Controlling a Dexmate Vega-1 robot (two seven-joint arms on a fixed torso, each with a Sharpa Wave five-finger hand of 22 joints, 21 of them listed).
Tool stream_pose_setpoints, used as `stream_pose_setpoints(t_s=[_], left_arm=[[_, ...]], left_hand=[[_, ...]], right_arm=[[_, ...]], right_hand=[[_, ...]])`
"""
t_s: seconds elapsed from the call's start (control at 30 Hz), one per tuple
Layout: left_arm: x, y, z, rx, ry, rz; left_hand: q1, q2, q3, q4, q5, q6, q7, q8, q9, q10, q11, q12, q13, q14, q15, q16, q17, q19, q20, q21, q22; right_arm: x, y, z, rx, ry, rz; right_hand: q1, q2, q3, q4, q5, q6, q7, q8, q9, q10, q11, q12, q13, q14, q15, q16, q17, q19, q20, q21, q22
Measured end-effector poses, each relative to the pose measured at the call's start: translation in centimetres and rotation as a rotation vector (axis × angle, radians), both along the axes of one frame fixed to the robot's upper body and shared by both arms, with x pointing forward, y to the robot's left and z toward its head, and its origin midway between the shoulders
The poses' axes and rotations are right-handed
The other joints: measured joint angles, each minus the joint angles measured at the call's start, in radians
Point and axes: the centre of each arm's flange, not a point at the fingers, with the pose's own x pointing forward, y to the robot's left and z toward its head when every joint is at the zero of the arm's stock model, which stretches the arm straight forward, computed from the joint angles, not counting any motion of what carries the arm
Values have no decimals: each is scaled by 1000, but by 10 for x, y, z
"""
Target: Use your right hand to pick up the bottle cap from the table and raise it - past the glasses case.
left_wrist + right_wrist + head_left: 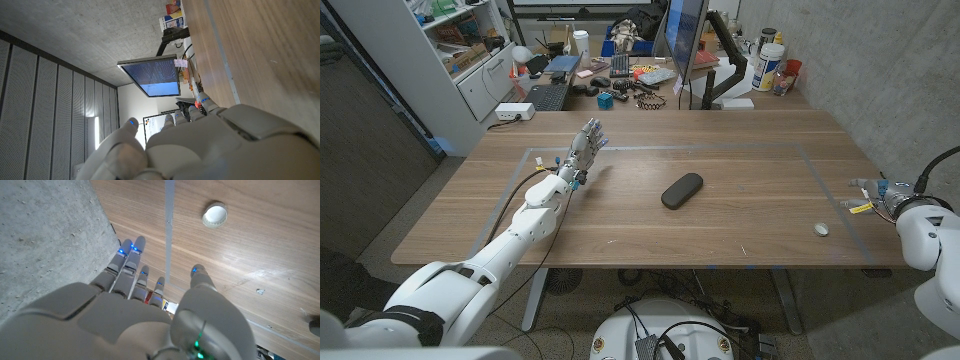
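Head view puts the table as the landmark: nothing of the task looks done yet, since the cap lies untouched on the wood near the table's right front corner. Reaching, grasping and raising all remain.

At the table's right edge, near the cap but apart from it, the right hand hangs; the right wrist view shows its fingers spread and straight, gripping nothing, with the cap out beyond the fingertips.

Over the table's left half the left hand stands with fingers extended and empty, well away from the work.

Near the table's middle lies the case, well apart from the cap, so it should not block the reach; I judge only the lift needs to mind it.
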Motion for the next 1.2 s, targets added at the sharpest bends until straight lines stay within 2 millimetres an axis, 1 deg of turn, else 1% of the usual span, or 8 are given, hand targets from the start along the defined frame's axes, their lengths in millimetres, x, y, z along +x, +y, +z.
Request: stream_pose_setpoints(t_s=[0.13,0.2,0.3,0.43,0.7,0.8,0.93,1.2], left_arm=[[0,0,1,1,-2,0],[-1,0,2,2,-5,0],[-1,-1,4,2,-9,0],[-2,-2,3,3,-8,-1],[-3,-5,3,7,-6,-2],[-3,-6,4,8,-7,-3],[-4,-8,3,9,-7,-5],[-4,-9,3,9,-6,-7]], left_hand=[[-1,-1,0,0,3,0,0,0,0,0,0,0,0,0,0,0,0,0,0,-4,0],[-5,-5,0,0,3,0,0,0,0,0,0,0,0,0,0,0,0,0,0,-4,0],[-5,-5,0,0,3,0,0,0,0,0,0,0,0,0,0,0,0,0,0,-4,0],[-5,-5,0,0,3,0,0,0,0,0,0,0,0,0,0,0,0,0,0,-4,0],[-5,-5,0,0,3,0,0,0,0,0,0,0,0,0,0,0,0,0,0,-8,0],[-5,-5,0,0,3,0,0,0,0,0,0,0,0,0,0,0,0,0,0,-8,0],[-5,-5,0,0,3,0,0,0,0,0,0,0,0,0,0,0,0,0,0,-8,0],[-5,-5,-4,4,3,0,0,0,0,0,0,0,0,0,0,0,0,0,0,-8,0]], right_arm=[[1,0,-1,3,10,0],[2,0,-2,5,18,0],[4,-1,-3,8,26,-1],[5,-1,-4,9,39,-5],[9,-2,-7,9,60,-7],[10,-2,-8,6,66,-7],[11,-2,-9,5,74,-10],[12,-1,-11,2,86,-11]], right_hand=[[5,-5,-4,-4,0,4,4,0,0,11,-11,0,0,0,0,11,11,-8,8,6,6],[9,-1,-8,0,2,6,1,0,0,14,-13,0,0,0,0,12,15,-8,8,7,6],[16,5,-9,0,6,9,-2,0,0,31,-9,0,0,3,-1,28,24,-8,8,14,12],[54,6,-13,-11,10,25,-4,4,0,65,-8,7,0,7,0,51,43,-8,7,24,24],[86,-15,-25,-22,13,34,-2,4,0,85,-28,8,4,7,0,80,68,-11,4,39,36],[93,-22,-29,-26,13,39,2,4,0,95,-27,8,5,15,0,94,78,-11,4,47,42],[99,-27,-43,-21,17,45,-2,4,4,113,-31,12,9,24,-2,113,93,-11,4,54,48],[132,-32,-68,-10,25,57,-4,6,5,188,-38,31,23,42,-1,180,144,-11,4,82,70]])
